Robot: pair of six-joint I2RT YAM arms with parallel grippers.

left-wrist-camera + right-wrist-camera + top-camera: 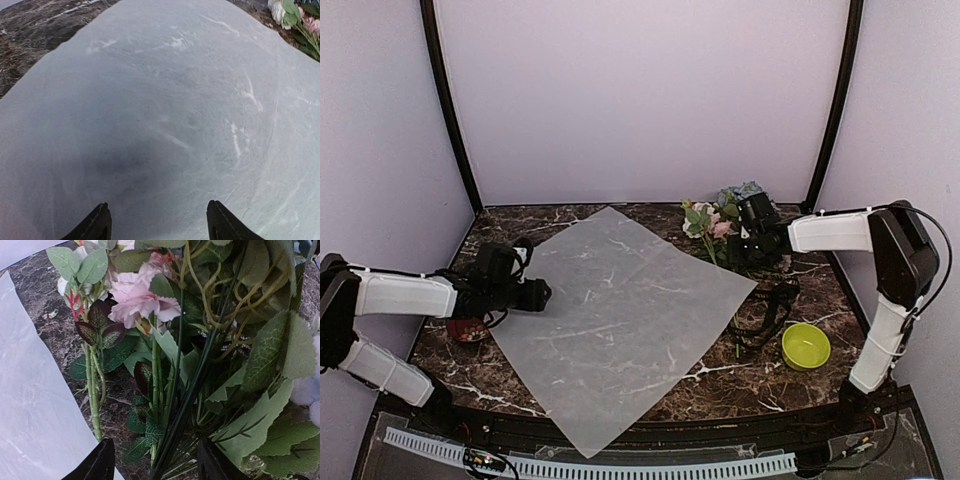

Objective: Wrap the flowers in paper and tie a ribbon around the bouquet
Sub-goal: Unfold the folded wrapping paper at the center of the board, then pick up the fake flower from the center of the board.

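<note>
Dark marble table (520, 225), boxed in by plain pale walls (640, 100) on three sides, so the only real open room was above the middle. The paper (620, 310) lay flat as a big diamond across the centre. Its near corner ran out over the front edge, and its far corner stopped short of the back wall.

The left gripper (538, 296) hung low over the paper's left corner. The left wrist view showed its fingers (97, 225) spread wide with nothing between them, just paper underneath.

The flowers (715, 220) were heaped at the back right, just off the paper's right edge. The right gripper (738, 232) was right in among them. Its fingers (97, 465) stood apart with the thin green stems running between them, not pinched as far as I could tell.

Black ribbon (775, 298) looked to be looped by the stem ends, hard to be sure. A lime green bowl (806, 346) sat near the right arm, and something small and red (470, 330) was under the left one.
</note>
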